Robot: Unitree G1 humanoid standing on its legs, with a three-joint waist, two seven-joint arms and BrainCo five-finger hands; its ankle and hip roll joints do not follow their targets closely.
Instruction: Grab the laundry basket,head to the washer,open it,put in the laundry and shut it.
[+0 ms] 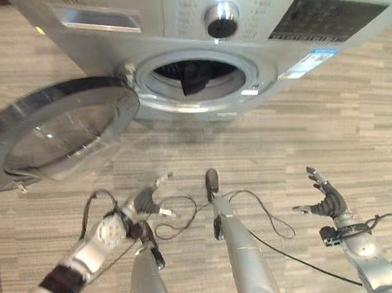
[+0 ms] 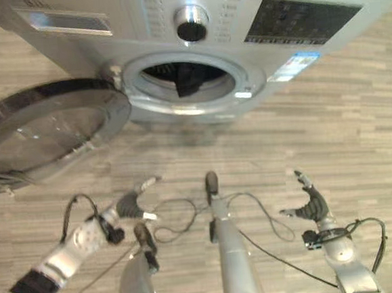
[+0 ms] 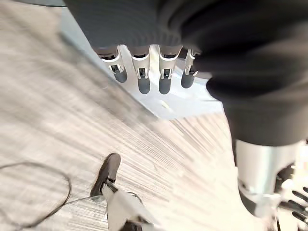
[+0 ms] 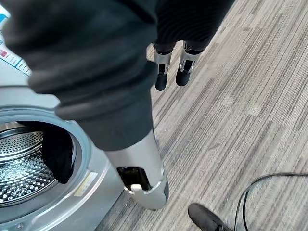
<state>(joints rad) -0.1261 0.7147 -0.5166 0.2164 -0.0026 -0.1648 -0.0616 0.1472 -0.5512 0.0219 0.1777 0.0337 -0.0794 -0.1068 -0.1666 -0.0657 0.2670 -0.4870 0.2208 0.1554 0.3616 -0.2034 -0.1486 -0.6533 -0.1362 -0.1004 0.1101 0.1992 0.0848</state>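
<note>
Washer (image 1: 173, 26) open, dark laundry (image 1: 192, 77) seen inside the drum
Loading is judged done and only the shutting is left: the door (image 1: 52, 134) is swung wide at 9 o'clock of the opening. Left hand (image 1: 148, 199) at 7 o'clock and right hand (image 1: 327, 200) at 4 o'clock are held empty above the wood floor (image 1: 357, 127), fingers relaxed; nothing is seen blocking the door

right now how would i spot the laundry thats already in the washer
Find the silver washer, then its round opening just right of the swung-open door. The dark garment drapes inside the perforated metal drum, the sole black thing there.
</note>
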